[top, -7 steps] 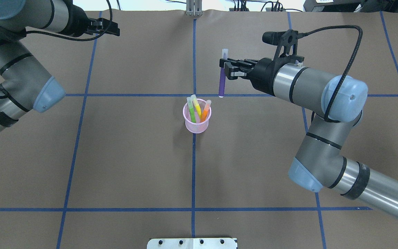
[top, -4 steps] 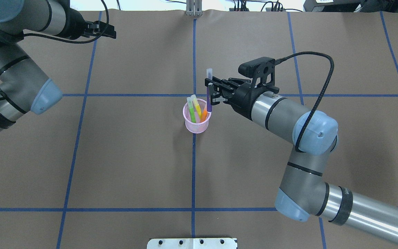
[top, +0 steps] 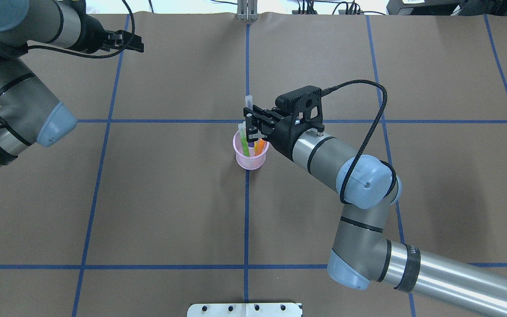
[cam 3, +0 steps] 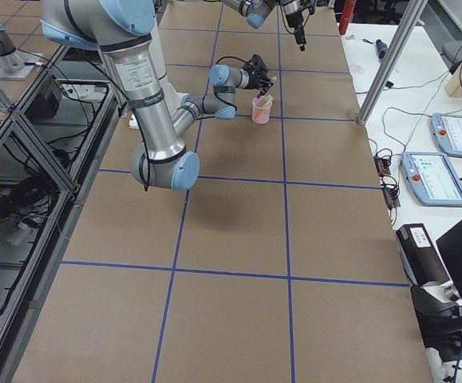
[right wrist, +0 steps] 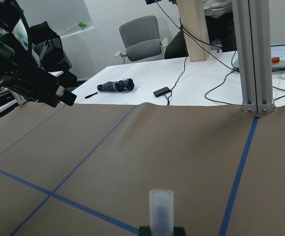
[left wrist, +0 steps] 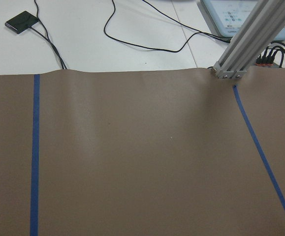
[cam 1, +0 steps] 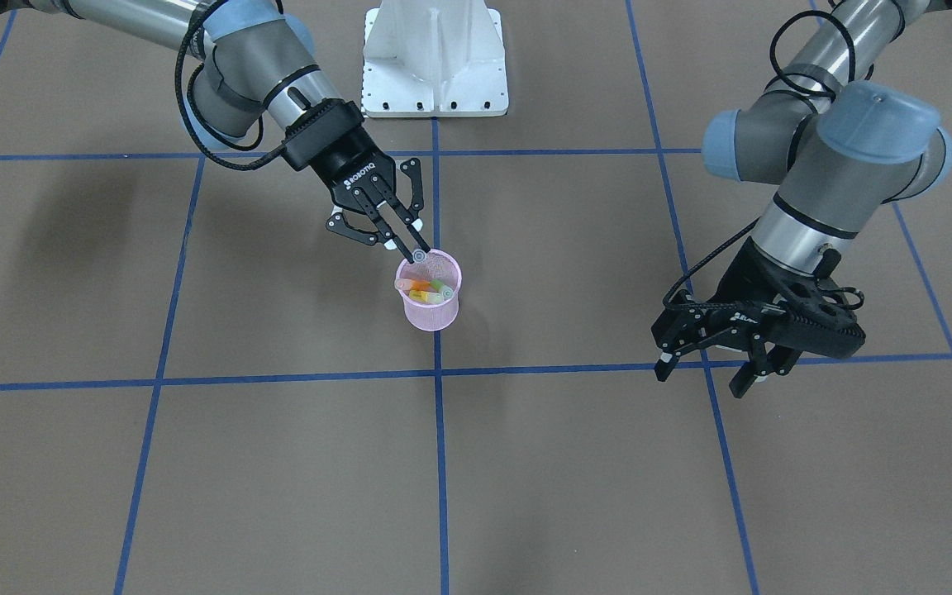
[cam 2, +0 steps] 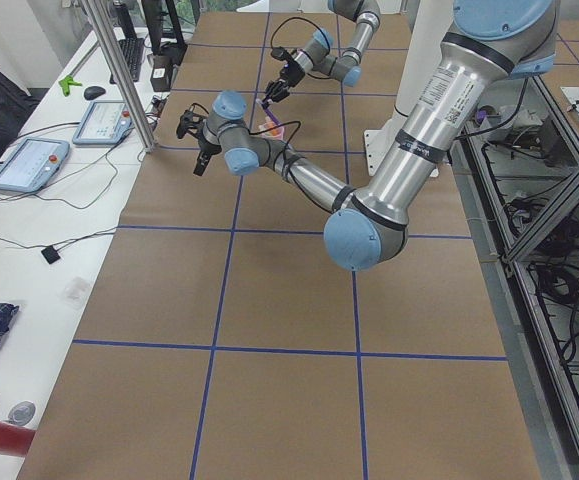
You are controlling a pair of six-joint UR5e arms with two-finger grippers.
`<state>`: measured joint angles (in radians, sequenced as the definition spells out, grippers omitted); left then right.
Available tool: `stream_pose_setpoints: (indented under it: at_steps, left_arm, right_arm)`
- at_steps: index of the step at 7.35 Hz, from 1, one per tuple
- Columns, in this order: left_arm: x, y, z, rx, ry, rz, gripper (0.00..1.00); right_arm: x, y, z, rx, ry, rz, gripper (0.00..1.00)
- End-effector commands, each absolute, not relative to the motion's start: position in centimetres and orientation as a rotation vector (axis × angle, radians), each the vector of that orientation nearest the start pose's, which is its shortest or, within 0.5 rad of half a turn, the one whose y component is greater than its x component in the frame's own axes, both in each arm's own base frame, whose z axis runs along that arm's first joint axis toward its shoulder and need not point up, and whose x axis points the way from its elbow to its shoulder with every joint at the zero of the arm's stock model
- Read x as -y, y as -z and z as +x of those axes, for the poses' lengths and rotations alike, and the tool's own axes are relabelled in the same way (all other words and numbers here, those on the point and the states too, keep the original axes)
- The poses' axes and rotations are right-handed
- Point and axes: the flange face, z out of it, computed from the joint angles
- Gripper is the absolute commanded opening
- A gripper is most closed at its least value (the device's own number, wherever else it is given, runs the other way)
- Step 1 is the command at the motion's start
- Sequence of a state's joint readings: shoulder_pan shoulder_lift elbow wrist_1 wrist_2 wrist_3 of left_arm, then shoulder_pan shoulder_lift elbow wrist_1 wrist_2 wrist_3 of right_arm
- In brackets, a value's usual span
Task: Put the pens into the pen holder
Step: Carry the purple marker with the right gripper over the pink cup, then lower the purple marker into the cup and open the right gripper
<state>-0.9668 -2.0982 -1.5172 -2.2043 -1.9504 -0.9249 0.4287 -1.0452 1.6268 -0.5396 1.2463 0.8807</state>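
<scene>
purple pen (top: 247,101) carried into pen holder (top: 249,162), beside three pens (top: 245,148)

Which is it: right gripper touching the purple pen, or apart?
Touching. The overhead view shows the right gripper shut on the purple pen, whose whitish cap sticks up above it.

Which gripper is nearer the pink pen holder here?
Right. The right gripper is just above the pen holder's rim, shut on the purple pen dipping into it. The left gripper hangs open, far off to its side.
</scene>
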Motion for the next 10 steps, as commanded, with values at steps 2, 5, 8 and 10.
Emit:
stream_pose_setpoints:
  at_steps: [2,5,8,10]
  left_arm:
    - [62.5,-31.0,31.3,-0.988,0.067,0.552,0.99]
    - [62.6,-31.1,31.4,-0.986,0.068,0.549,0.99]
    - [62.9,-31.2,30.7,-0.982,0.076,0.552,0.99]
    - [64.7,-31.8,26.0,-1.013,0.047,0.497,0.99]
  right_arm:
    - [41.6,-22.4,-51.6,1.187,-0.053,1.043,0.00]
    - [41.0,-22.7,-52.5,1.186,-0.041,1.032,0.99]
    - [40.4,-20.8,-51.7,1.194,-0.018,1.010,0.99]
    - [41.7,-17.7,-47.7,1.145,0.039,0.890,0.99]
